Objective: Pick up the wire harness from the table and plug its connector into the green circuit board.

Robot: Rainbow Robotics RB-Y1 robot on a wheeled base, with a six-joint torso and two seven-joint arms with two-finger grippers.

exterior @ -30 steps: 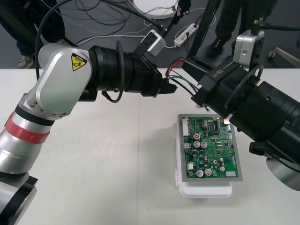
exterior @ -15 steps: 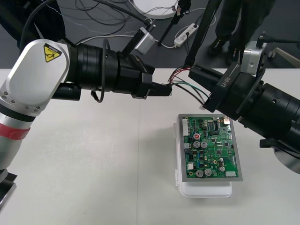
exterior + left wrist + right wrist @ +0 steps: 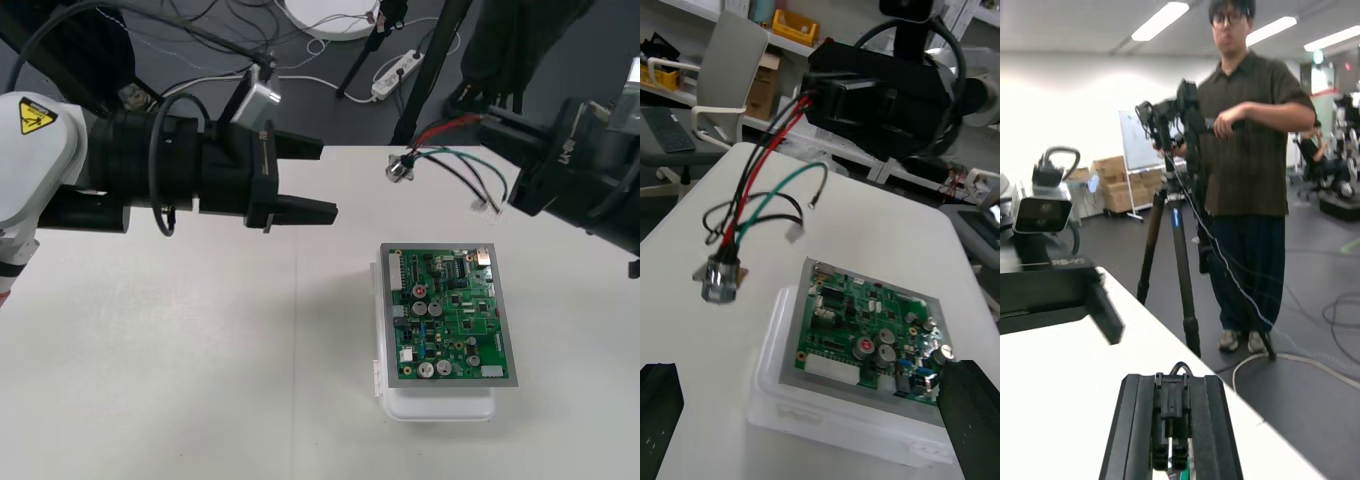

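- The left arm (image 3: 55, 180) comes in from 9 o'clock in the front view and lies roughly level over the table (image 3: 200, 380).
- The left gripper (image 3: 327, 182) is at about 10 o'clock from the board, its tips aimed toward 3 o'clock. Its jaws are spread wide and hold nothing. In the left wrist view its two fingers (image 3: 659, 420) rise far apart, with the board and the harness in the open space between them.
- The round metal socket (image 3: 399, 168) is the free end of the wire harness (image 3: 447, 126). It hangs at about 11 o'clock from the board, between the two grippers and touching neither. I cannot tell whether it touches the table.
- From the socket, red, black and green wires run toward 3 o'clock, up into the right gripper. Two loose wire ends with small pale tips (image 3: 485, 205) droop at about 12 o'clock from the board's far right corner.
- The green circuit board (image 3: 450, 315) lies flat on its white base (image 3: 440, 408), at about 4 o'clock from the left gripper. No wire reaches it, and the harness is apart from it.
- The right gripper (image 3: 490, 125) is at about 1 o'clock from the board, entering from 3 o'clock. Its jaws are pressed close together and pinch the harness. In the right wrist view the small black plug (image 3: 1171, 420) sits clamped between its two fingers (image 3: 1131, 435).
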